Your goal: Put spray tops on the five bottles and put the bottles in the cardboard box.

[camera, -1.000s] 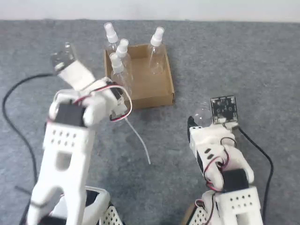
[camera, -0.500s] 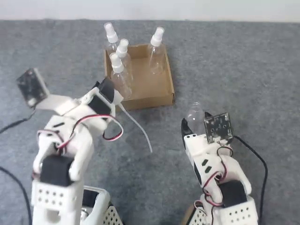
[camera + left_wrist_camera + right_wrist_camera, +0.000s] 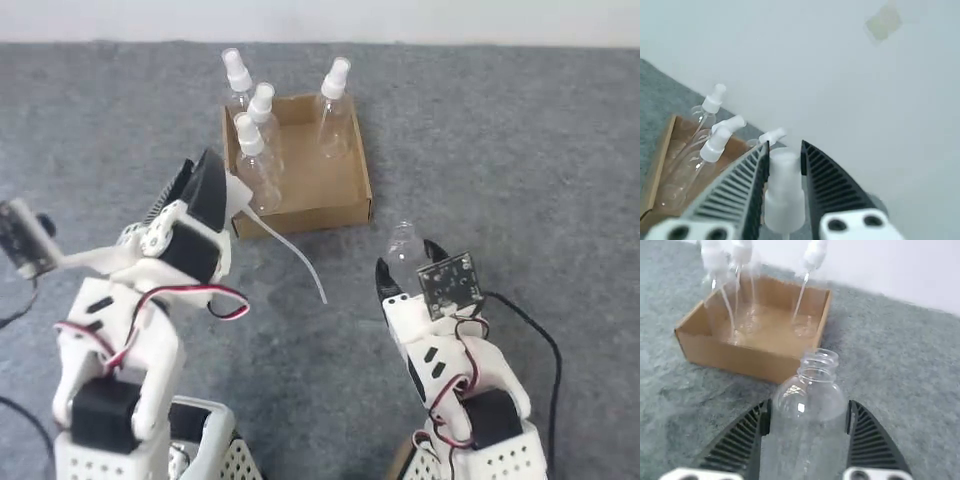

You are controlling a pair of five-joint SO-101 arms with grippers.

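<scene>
right wrist view: right gripper (image 3: 807, 415) clamped 1 uncapped bottle (image 3: 812, 387), likely light, slippery, best held mid-body; left gripper (image 3: 785, 149) pinched a spray top (image 3: 784, 200).

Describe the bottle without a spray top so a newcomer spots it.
Find the cardboard box on the grey carpet. Off its near right corner, the right gripper holds a clear bottle upright. Unlike the capped bottles in the box, its neck is open.

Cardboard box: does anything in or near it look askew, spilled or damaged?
Nothing stands out. The cardboard box looks intact, the capped bottles stand upright, and nothing is spilled. The open bottle in the right gripper only lacks the spray top held by the left gripper.
</scene>
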